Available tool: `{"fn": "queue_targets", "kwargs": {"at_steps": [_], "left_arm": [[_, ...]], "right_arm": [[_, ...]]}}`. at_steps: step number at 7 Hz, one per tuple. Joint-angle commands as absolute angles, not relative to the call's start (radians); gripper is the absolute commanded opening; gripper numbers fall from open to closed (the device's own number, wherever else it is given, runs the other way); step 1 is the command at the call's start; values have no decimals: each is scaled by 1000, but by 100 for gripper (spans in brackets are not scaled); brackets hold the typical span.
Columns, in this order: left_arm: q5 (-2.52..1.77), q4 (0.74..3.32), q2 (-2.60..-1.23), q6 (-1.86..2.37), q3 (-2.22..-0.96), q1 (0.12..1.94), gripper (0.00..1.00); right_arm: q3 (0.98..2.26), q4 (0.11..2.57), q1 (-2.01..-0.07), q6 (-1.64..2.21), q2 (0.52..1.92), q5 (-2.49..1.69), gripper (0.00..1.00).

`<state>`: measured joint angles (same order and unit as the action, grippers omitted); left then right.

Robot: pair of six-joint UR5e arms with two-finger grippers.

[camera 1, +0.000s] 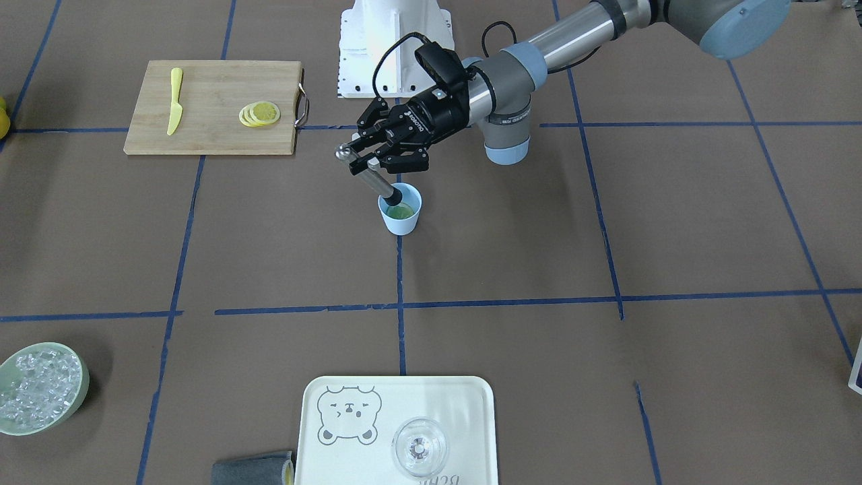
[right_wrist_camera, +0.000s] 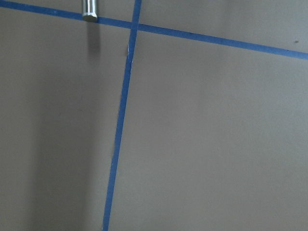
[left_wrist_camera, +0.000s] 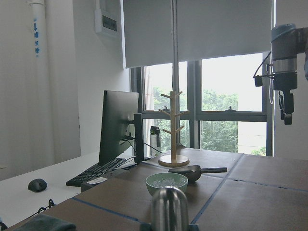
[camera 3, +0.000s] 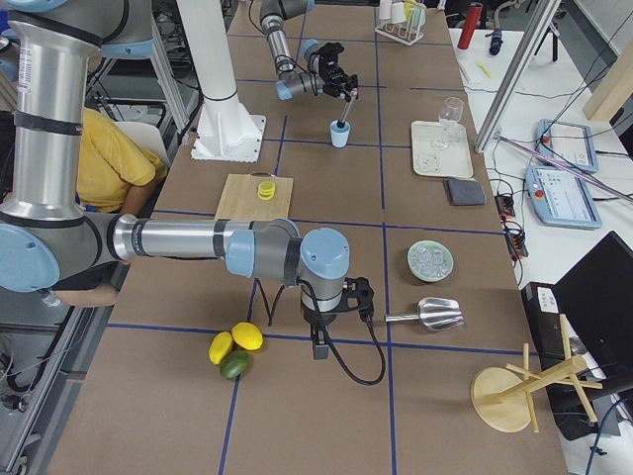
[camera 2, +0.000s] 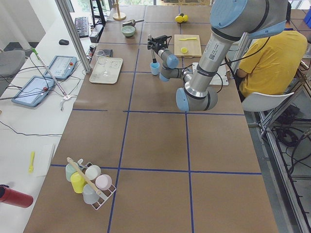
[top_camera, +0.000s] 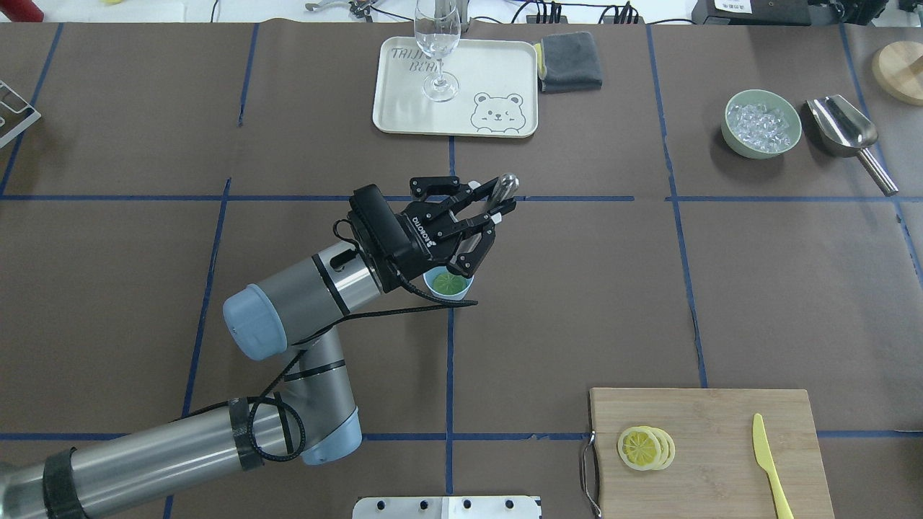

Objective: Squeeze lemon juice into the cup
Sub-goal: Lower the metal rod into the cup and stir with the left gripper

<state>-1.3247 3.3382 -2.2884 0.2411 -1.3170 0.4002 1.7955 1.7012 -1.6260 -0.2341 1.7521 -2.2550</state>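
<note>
Lemon [camera 1: 403,212] is lying flat in the bottom of the cup [camera 1: 404,227], looking greenish-yellow in there. Cup is standing upright mid-counter [top_camera: 577,303], right on a blue tape line. Left gripper [camera 1: 360,158] is hanging just over and beside the cup, jaws clenched on a metal rod [camera 1: 369,176]. The rod is slanting down with its black tip inside the cup mouth near the rim. Cannot tell whether the tip is touching the slice. More slices [top_camera: 645,447] are sitting fanned in a small stack on the cutting board [top_camera: 707,461] at near right, with the yellow knife [top_camera: 768,461] lying further right on the same board, apart from them. Far centre, a clear stemmed glass [top_camera: 438,50] is standing on the bear tray [top_camera: 404,108], with a grey cloth [top_camera: 570,61] just beside the tray's right edge. Far right, the green bowl of ice [top_camera: 761,150] is sitting beside a metal scoop [top_camera: 844,130]. Right gripper [camera 3: 316,346] is pointing straight down over bare counter near the scoop handle, well apart from the cup. It's too small to tell if its jaws are released or clenched.
</note>
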Motion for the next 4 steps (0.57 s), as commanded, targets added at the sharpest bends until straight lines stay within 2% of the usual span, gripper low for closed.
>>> {"fn": "queue_targets", "kwargs": {"at_steps": [1,3,4], "left_arm": [[-1345,3088,-2286,259,-1470,436,0],[-1479,2714,-2283,433,-1636,466,0],[-1530,2436,-2283,452,-1746,489,0]], "right_arm": [[1795,1701,-1626,-235,1755,-2256,100],[1793,1701,-1626,-236,1756,-2256,100],[1793,1701,-1626,-238,1756,-2256,100]]}}
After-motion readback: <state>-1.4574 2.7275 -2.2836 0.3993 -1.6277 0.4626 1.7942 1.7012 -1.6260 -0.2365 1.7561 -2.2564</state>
